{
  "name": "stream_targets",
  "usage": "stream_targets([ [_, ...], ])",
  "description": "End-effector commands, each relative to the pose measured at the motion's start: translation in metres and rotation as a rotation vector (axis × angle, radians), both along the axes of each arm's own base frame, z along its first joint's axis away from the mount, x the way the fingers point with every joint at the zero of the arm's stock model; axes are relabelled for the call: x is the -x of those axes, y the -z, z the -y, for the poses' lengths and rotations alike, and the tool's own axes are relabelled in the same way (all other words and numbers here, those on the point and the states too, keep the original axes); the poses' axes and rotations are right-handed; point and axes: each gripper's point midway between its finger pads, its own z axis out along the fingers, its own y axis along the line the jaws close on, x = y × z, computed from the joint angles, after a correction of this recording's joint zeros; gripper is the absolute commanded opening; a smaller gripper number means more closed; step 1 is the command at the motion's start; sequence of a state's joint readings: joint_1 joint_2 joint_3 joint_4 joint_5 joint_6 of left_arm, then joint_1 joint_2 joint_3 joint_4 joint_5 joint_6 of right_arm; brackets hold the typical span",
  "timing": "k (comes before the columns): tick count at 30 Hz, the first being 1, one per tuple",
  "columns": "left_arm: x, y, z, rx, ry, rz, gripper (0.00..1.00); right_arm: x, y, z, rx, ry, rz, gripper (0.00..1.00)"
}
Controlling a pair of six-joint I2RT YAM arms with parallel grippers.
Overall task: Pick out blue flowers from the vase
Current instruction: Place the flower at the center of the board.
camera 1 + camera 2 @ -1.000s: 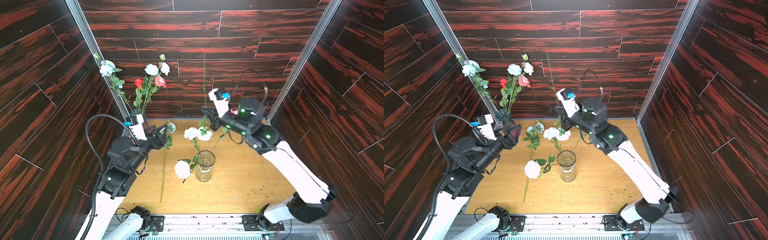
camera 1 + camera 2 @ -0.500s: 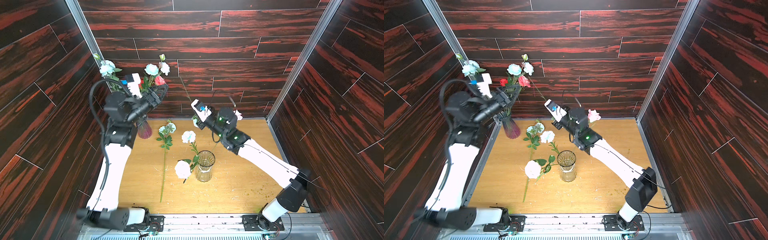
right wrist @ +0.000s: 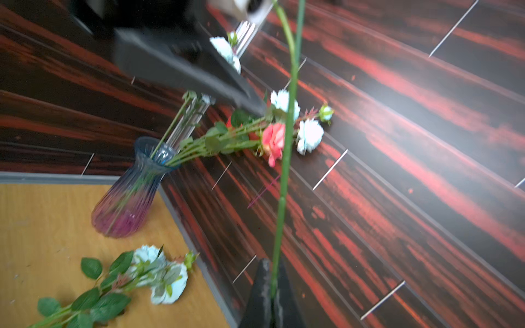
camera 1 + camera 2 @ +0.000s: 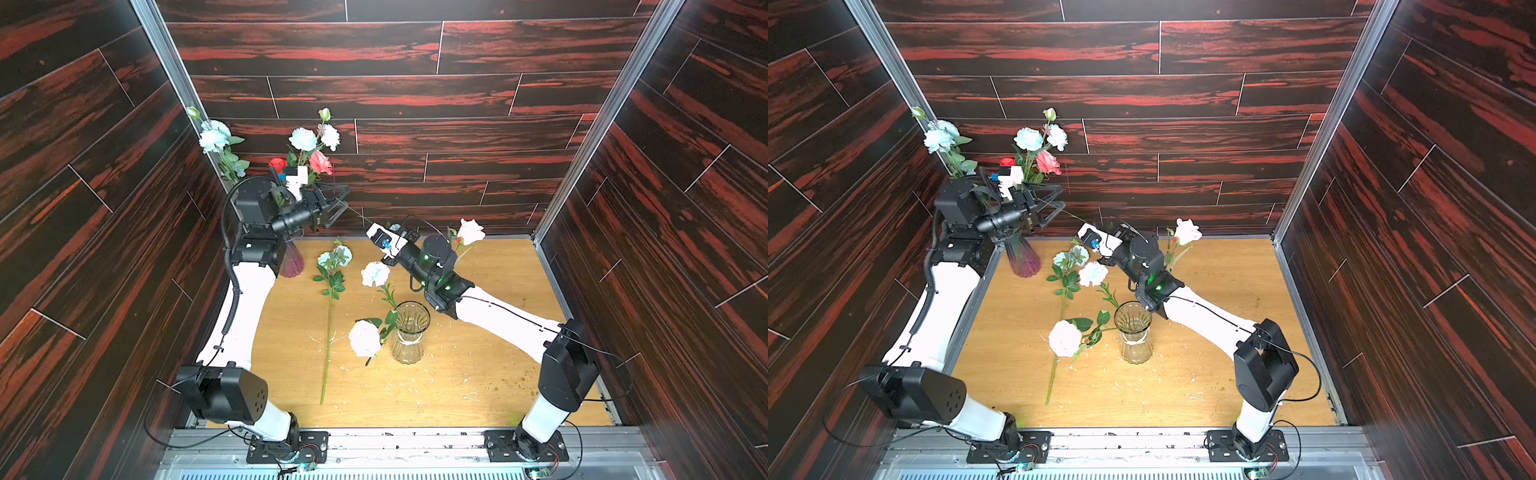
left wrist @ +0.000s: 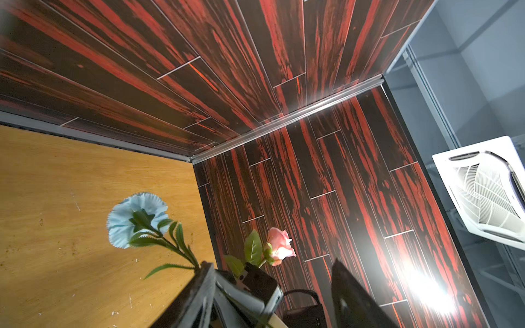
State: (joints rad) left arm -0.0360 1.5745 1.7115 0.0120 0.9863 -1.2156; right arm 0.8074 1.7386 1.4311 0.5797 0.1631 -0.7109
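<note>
Still keeps blue flowers (image 4: pixel 303 139) and roses (image 4: pixel 321 162) in purple vase (image 4: pixel 291 266), worktop's (image 4: pixel 478 374) far-left corner; pale blooms (image 4: pixel 364 338) in clear vase (image 4: pixel 409 345). Spreads left tool (image 4: pixel 341 205), now higher; pinches stalk (image 3: pixel 284 170) in right tool (image 3: pixel 272 267).

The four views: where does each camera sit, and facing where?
Top views: high up front, looking down at the table; left arm and right arm show.
Left wrist: faces the far right corner; open fingers show.
Right wrist: faces the purple vase; shut fingers pinch a green stem.
Shared: both top views also show that vase.
</note>
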Motion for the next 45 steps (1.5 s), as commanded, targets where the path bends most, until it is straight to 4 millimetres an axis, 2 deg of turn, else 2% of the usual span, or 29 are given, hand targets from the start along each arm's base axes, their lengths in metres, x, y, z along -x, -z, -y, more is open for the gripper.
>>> stream_targets([
  [1, 0.011, -0.011, 0.018, 0.011, 0.112, 0.012, 0.64, 0.001, -0.014, 0.001, -0.020, 0.023, 0.056, 0.00],
  [3, 0.018, -0.001, 0.029, -0.032, 0.144, -0.002, 0.63, 0.001, -0.012, -0.003, -0.006, 0.023, 0.053, 0.00],
  [5, 0.028, 0.018, 0.037, -0.099, 0.172, -0.038, 0.63, 0.003, -0.012, -0.005, 0.000, 0.021, 0.059, 0.00],
  [8, 0.036, 0.038, 0.040, -0.122, 0.194, -0.075, 0.61, 0.005, -0.012, -0.008, 0.010, 0.021, 0.068, 0.00],
  [14, 0.050, 0.037, 0.047, -0.099, 0.232, -0.070, 0.59, 0.006, -0.008, -0.015, 0.043, 0.038, 0.095, 0.00],
  [17, 0.059, 0.044, 0.055, -0.124, 0.260, -0.073, 0.57, 0.007, -0.007, -0.018, 0.051, 0.047, 0.110, 0.00],
  [21, 0.067, 0.056, 0.054, -0.151, 0.269, -0.091, 0.44, 0.008, -0.008, -0.018, 0.052, 0.059, 0.126, 0.00],
  [30, 0.076, 0.056, 0.053, -0.150, 0.271, -0.077, 0.02, 0.007, -0.006, -0.020, 0.068, 0.080, 0.151, 0.00],
  [36, 0.070, 0.055, 0.049, -0.161, 0.230, -0.057, 0.00, 0.012, -0.008, -0.022, 0.059, 0.075, 0.159, 0.01],
  [37, 0.067, 0.055, 0.048, -0.164, 0.216, -0.053, 0.00, 0.014, -0.010, -0.023, 0.055, 0.072, 0.159, 0.18],
  [38, 0.065, 0.055, 0.046, -0.166, 0.201, -0.049, 0.00, 0.017, -0.012, -0.024, 0.050, 0.070, 0.160, 0.25],
  [42, 0.053, 0.054, 0.034, -0.178, 0.128, -0.030, 0.00, 0.033, -0.025, -0.023, 0.009, 0.035, 0.144, 0.69],
  [43, 0.050, 0.053, 0.030, -0.181, 0.107, -0.024, 0.00, 0.037, -0.029, -0.022, -0.005, 0.019, 0.130, 0.75],
  [45, 0.046, 0.050, 0.025, -0.185, 0.076, -0.010, 0.00, 0.046, -0.038, -0.019, -0.031, -0.016, 0.102, 0.81],
])
